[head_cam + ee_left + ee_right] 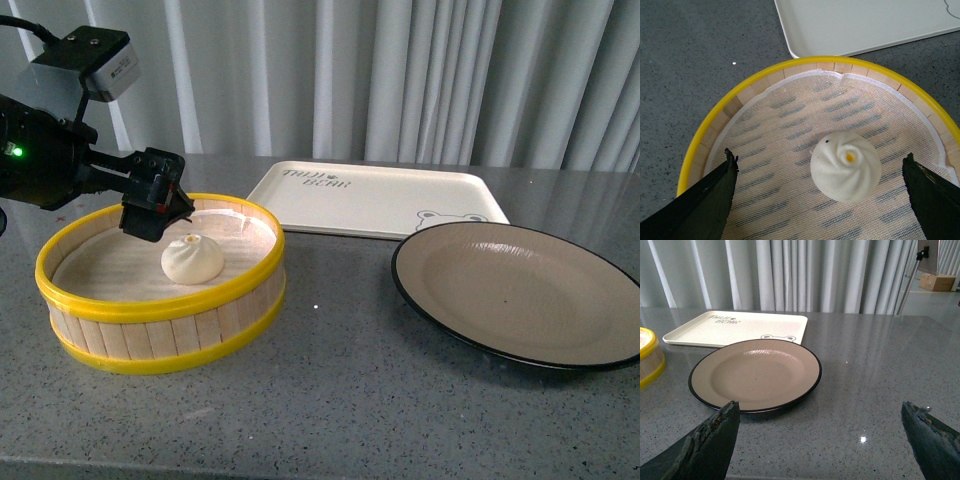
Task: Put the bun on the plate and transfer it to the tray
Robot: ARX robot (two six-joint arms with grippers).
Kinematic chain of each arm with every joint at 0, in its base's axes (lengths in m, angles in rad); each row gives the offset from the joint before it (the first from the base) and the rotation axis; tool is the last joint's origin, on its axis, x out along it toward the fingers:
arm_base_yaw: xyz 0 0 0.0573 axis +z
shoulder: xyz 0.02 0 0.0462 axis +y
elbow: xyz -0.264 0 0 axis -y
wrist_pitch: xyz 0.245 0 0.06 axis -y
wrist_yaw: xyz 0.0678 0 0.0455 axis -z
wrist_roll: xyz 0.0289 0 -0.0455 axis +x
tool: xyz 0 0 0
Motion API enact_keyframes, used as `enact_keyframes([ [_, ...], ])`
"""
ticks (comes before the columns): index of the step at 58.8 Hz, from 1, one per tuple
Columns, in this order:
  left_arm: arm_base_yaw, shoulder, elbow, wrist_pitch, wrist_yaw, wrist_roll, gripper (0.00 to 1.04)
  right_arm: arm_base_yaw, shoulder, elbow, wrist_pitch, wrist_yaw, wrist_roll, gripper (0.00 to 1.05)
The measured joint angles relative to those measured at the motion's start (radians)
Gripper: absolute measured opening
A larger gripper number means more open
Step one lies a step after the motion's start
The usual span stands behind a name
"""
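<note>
A white pleated bun (192, 258) (846, 166) with an orange dot lies on the cloth inside a yellow-rimmed steamer basket (100, 305) (715, 125). My left gripper (157, 207) (820, 160) hangs open just above the basket, its fingers spread wide to either side of the bun without touching it. The taupe plate (520, 292) (757, 374) with its black rim lies bare to the right. Behind it lies the cream tray (375, 198) (735, 327) (865, 25) with the bear face. My right gripper (820, 410) stands open over bare tabletop, nearer than the plate; the front view does not show it.
The grey speckled table (330, 400) carries the basket at left, the tray at the back middle and the plate at right. White curtains (400, 70) close off the far side. A stand and a box (935, 280) show far off in the right wrist view.
</note>
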Motion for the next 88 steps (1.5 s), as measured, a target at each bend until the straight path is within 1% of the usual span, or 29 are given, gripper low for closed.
enact_keyframes([
  [13, -0.043, 0.055, 0.036, 0.000, -0.039, -0.028, 0.98, 0.000, 0.000, 0.000, 0.000, 0.000, 0.000, 0.96],
  [26, -0.063, 0.082, 0.059, -0.001, -0.060, -0.028, 0.98, 0.000, 0.000, 0.000, 0.000, 0.000, 0.000, 0.96],
  [51, -0.066, 0.151, 0.100, -0.014, -0.078, -0.036, 0.98, 0.000, 0.000, 0.000, 0.000, 0.000, 0.000, 0.96],
  [88, -0.061, 0.172, 0.106, -0.023, -0.086, -0.058, 0.98, 0.000, 0.000, 0.000, 0.000, 0.000, 0.000, 0.96],
])
